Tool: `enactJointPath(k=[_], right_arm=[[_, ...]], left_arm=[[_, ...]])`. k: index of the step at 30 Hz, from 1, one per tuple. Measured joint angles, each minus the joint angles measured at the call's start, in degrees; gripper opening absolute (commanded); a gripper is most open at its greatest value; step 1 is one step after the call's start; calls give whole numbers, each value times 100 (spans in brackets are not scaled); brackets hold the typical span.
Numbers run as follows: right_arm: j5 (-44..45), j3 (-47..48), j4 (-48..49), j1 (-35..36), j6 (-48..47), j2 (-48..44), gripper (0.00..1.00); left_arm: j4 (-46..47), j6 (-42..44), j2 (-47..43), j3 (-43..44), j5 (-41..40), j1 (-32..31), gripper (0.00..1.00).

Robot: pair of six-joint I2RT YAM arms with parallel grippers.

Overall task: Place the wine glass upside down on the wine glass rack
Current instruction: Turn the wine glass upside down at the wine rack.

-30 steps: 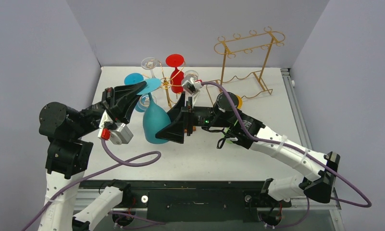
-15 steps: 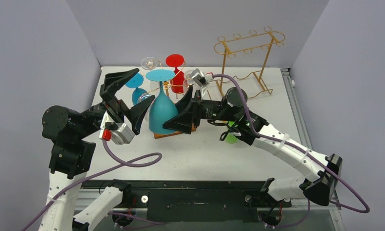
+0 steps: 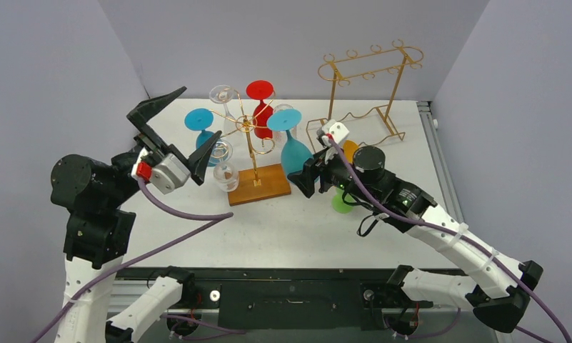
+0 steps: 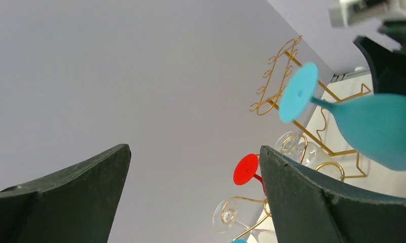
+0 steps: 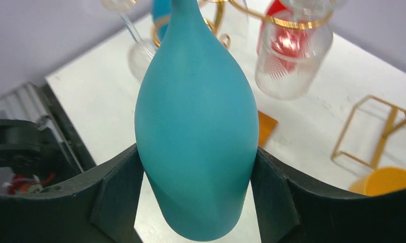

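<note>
A teal wine glass (image 3: 295, 153) hangs upside down, bowl low and round foot (image 3: 283, 119) on top, just right of the wine glass rack (image 3: 251, 136), a gold wire tree on a wooden base (image 3: 260, 186). My right gripper (image 3: 304, 175) is shut on its bowl. In the right wrist view both pads (image 5: 117, 187) press the teal bowl (image 5: 195, 121). Whether the stem sits in a rack arm I cannot tell. My left gripper (image 3: 201, 112) stands open and raised left of the rack, with nothing in it. Its wrist view shows the teal wine glass (image 4: 378, 129) off to the right.
On the rack's arms hang a red glass (image 3: 260, 89), a blue glass (image 3: 198, 118) and clear glasses (image 3: 224, 94). A taller gold wire frame rack (image 3: 368, 86) stands at the back right. An orange cup (image 3: 349, 148) and a green object (image 3: 342, 202) lie by the right arm.
My left gripper has opened, let go of the teal glass's foot and drawn back up and left. My right gripper has carried the glass from the rack's front left to its right side.
</note>
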Motion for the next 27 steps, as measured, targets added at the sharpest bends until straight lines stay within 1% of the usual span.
enactJointPath(k=[5, 10, 17, 23, 27], right_arm=[[640, -577, -155, -9, -297, 72, 48], [990, -820, -42, -11, -422, 273, 47], [1058, -820, 490, -9, -483, 688, 45], [994, -822, 914, 15, -485, 1086, 44], [997, -822, 1082, 166, -542, 1322, 43]], left_arm=[[-570, -660, 216, 619, -525, 0, 96], [-1202, -1207, 520, 1147, -887, 0, 96], [-1784, -1582, 638, 1165, -1032, 0, 96], [-2041, -1696, 693, 1165, -1108, 0, 96], [-2203, -1779, 743, 1174, -1207, 0, 96]])
